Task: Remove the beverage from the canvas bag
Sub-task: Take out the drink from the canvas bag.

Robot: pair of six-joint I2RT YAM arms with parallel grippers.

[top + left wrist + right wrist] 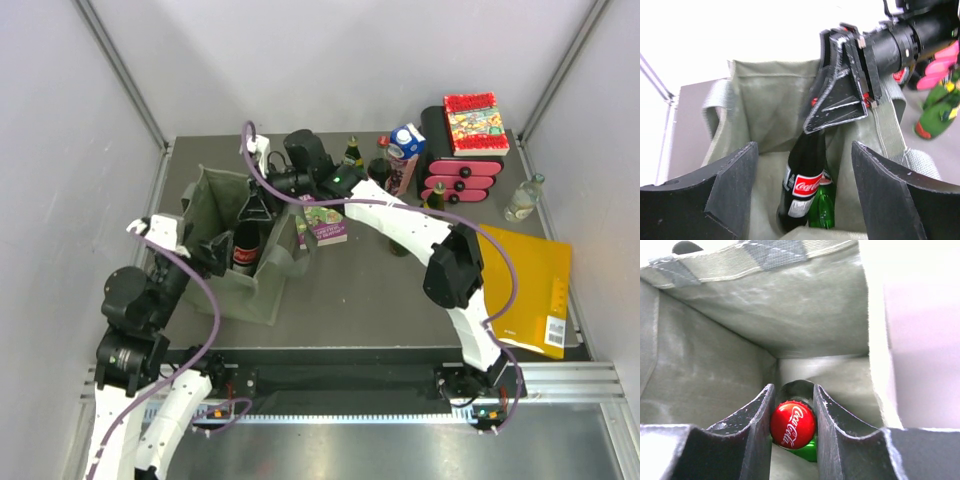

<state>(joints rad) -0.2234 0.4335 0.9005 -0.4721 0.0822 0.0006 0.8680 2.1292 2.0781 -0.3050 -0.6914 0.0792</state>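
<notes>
Coke bottle [802,185] upright inside canvas bag [205,205], neck clamped btwn R gripper [793,390] fingers, red cap up. Green bottle [821,210] touching it, below R gripper. L gripper [804,150] at bag rim, jaws wide apart, Coke bottle ahead of it.

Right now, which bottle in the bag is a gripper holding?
The dark, red-capped Coca-Cola bottle, clamped at its top by the right gripper; the green bottle beside it is untouched.
</notes>
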